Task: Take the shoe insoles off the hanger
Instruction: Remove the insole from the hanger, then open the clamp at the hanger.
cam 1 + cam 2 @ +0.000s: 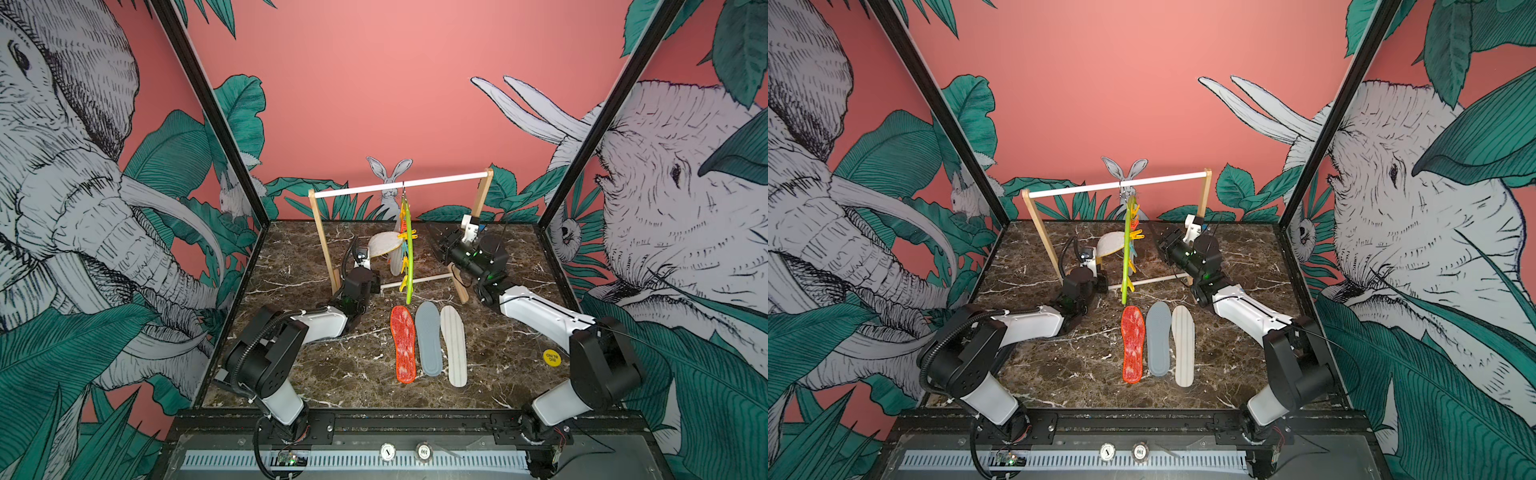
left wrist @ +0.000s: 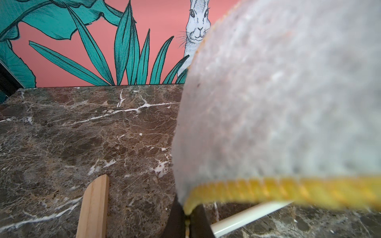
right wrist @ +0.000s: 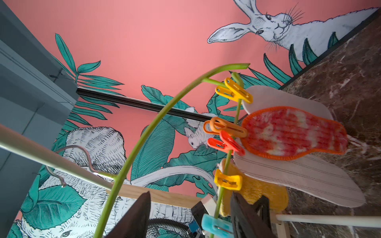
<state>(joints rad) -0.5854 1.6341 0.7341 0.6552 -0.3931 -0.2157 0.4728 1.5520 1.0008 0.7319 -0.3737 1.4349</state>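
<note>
Left claw (image 2: 187,214): pinching fuzzy cream insole (image 2: 278,103).
Right claw (image 3: 190,194): spread near thin green hanger (image 3: 156,115).
Left arm (image 1: 322,322): low, wrist up.

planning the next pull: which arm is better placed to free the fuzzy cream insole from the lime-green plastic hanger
Left: the left pincer is shut on the fuzzy cream insole; the right pincer stands open near the lime-green plastic hanger.
</note>
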